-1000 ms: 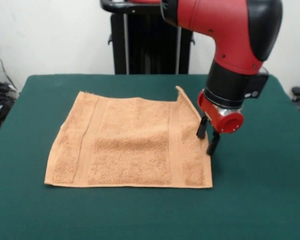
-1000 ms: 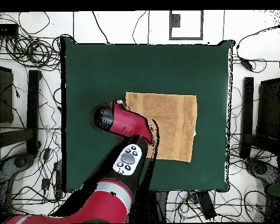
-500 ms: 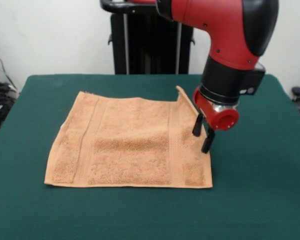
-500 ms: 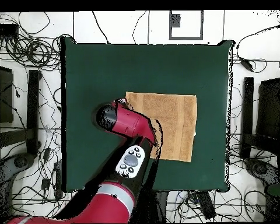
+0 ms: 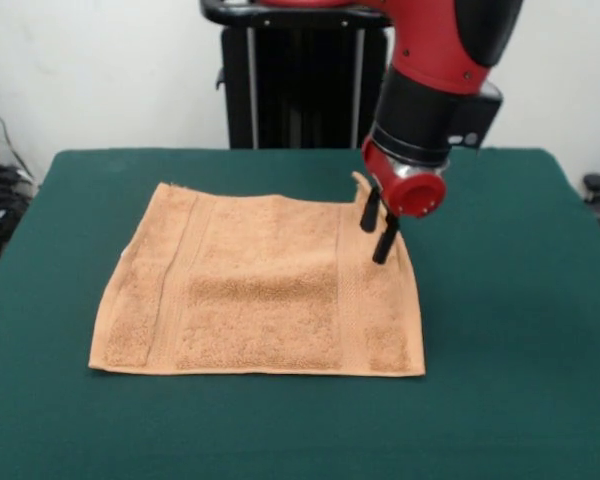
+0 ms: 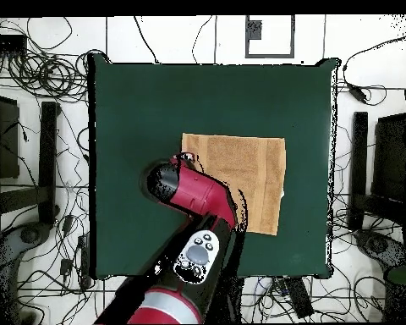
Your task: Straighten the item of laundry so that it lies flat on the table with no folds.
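Green worktop (image 5: 520, 400) holds a near-flat towel (image 5: 260, 290); spread pincer (image 5: 377, 236) hovers upper right, likely next to flatten the upturned corner

Rough terry towel (image 5: 260, 290), matt felt table (image 5: 520, 350)

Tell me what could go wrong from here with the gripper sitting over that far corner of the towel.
1. The towel lies mostly flat, but its far corner by the gripper is curled up; a badly placed grasp could fold it further instead of flattening it.
2. The open fingers hang close above the cloth; moving sideways while low could snag the terry and wrinkle the flat part.
3. Descending too far could press the fingertips into the table.
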Controlling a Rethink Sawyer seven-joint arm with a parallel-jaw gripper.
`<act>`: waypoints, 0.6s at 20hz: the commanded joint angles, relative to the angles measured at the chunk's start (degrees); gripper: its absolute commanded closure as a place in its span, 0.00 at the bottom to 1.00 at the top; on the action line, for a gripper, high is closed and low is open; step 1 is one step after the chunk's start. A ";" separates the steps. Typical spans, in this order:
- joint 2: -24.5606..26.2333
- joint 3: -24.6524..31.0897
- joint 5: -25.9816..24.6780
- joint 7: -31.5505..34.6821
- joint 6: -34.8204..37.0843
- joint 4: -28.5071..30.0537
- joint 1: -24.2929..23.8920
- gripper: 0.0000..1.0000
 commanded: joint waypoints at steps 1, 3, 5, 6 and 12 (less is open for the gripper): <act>-0.52 3.91 1.03 9.72 3.95 9.87 0.13 0.00; 0.29 4.24 2.22 11.65 2.85 10.22 0.95 0.00; 1.11 5.34 3.55 12.97 1.71 10.31 1.10 0.00; 1.59 5.64 4.10 13.62 1.30 10.16 1.31 0.00; 1.81 7.95 7.28 14.97 -1.23 11.58 2.09 0.00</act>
